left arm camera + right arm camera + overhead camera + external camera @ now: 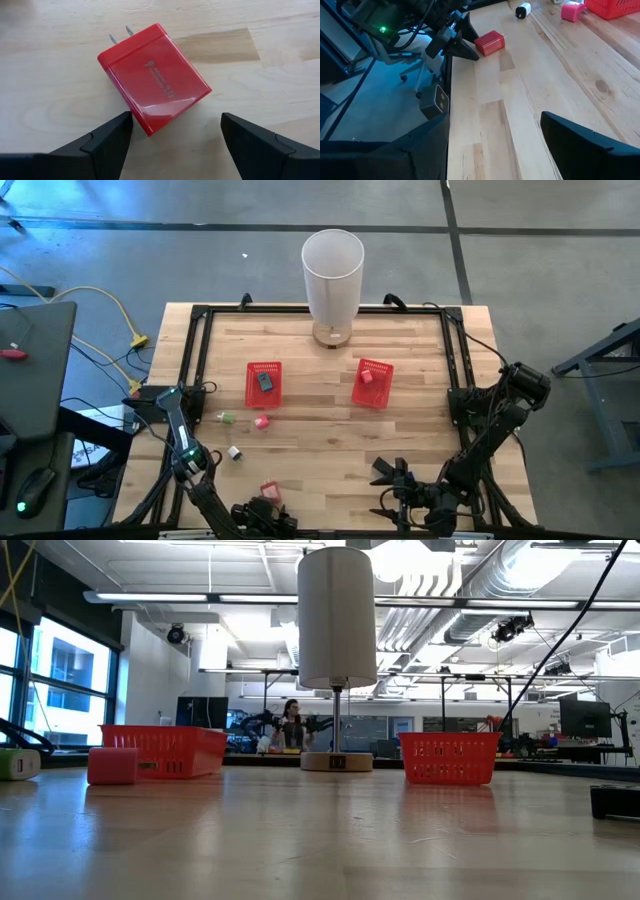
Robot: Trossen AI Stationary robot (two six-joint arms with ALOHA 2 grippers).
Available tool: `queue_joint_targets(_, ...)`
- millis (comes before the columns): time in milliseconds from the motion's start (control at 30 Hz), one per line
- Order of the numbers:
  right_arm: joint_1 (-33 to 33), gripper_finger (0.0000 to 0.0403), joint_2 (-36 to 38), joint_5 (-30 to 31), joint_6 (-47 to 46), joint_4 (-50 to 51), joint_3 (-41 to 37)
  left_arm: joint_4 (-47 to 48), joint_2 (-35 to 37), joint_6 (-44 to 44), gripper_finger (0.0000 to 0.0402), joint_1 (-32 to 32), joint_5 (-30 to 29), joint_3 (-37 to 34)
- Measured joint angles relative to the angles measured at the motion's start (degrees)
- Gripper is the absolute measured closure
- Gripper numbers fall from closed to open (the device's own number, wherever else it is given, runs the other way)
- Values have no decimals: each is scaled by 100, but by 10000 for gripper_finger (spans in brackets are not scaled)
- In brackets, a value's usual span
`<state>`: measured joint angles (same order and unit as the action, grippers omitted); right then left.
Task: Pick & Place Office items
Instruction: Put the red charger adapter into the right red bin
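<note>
A red plug-in charger (152,77) lies flat on the wood near the table's front left, its two prongs (120,35) pointing away from my left gripper (175,130). That gripper is open and slants down, with the charger's near corner between its fingers. The right wrist view shows the same charger (490,42) beside the left gripper (462,45). My right gripper (495,150) hangs open over bare wood at the front right. Pink (261,421), green (227,417) and white-and-black (235,452) items lie loose on the left half. My left gripper has one fingertip (125,122) right at the charger's long side, near its near corner (142,122). I cannot tell whether it touches. The other finger stands well clear, and the charger lies flat on the table.
Two red mesh baskets (264,383) (372,383) stand mid-table, each with a small item inside. A tall white cylinder on a round base (332,275) stands at the far edge. A black frame (200,340) rims the table. Bare wood lies between the arms.
</note>
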<state>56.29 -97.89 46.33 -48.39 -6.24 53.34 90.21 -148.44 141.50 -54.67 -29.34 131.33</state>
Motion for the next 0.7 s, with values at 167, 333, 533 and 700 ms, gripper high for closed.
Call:
queue_joint_targets(167,0,102,0,0,2,0,0,-7,-8,-46,105,-62,-237,0)
queue_joint_targets(333,0,102,0,-2,23,2,0,-25,-9,-109,105,-60,-247,0)
queue_joint_targets(533,0,102,0,0,22,2,0,-57,-9,-351,105,-61,-247,0)
queue_joint_targets(700,0,102,0,0,23,2,0,-79,-9,-370,105,-61,-251,0)
